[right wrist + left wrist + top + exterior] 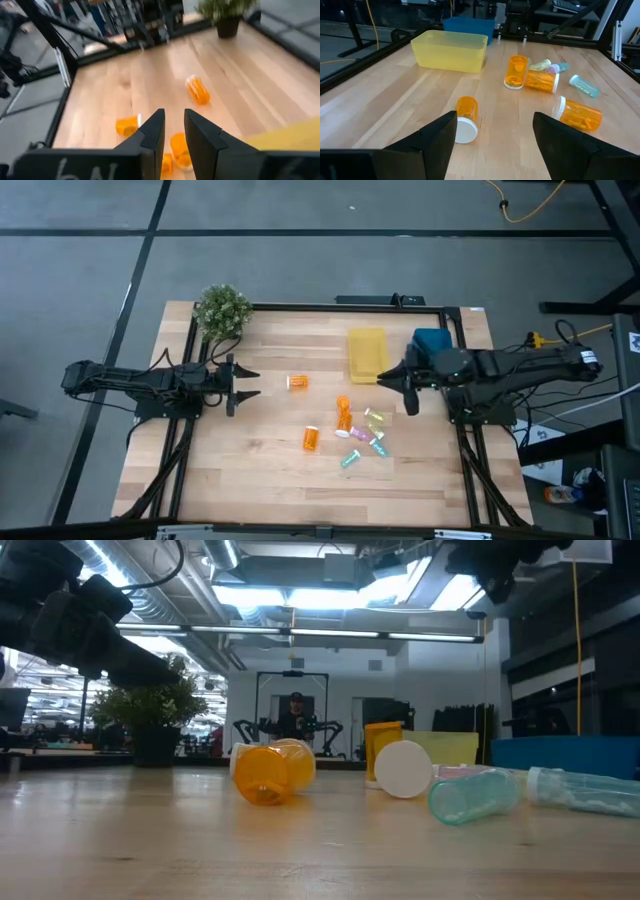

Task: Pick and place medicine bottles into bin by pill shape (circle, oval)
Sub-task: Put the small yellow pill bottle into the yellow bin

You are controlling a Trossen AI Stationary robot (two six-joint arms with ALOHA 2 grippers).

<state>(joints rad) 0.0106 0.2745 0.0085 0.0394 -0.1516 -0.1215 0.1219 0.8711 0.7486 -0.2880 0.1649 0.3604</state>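
- The left end effector (247, 382) hovers over the left part of the pale wooden surface (250, 470), its two dark fingers spread wide and holding nothing.
- Behind it, at the surface's far left corner, stands a small green potted plant (222, 309).
- A translucent orange pill bottle with a white cap (298, 382) lies on its side alone, just right of the left end effector's fingertips and apart from the rest.
- Near the middle lie the other medicine bottles (350, 435), all but one tipped over: one orange bottle (311, 439) on the left of the group, two more orange ones (344, 413) behind it, one lying and one standing on its cap, and several pale clear bottles with green, teal or pink tints (375, 432) scattered on the right.
- A translucent yellow rectangular bin (367, 354) sits at the far side of the surface, right of centre, with a blue bin (432, 340) beside it on the right.
- The right end effector (409, 392) hangs above the surface just in front of the yellow bin, its fingers narrowly together and holding nothing.
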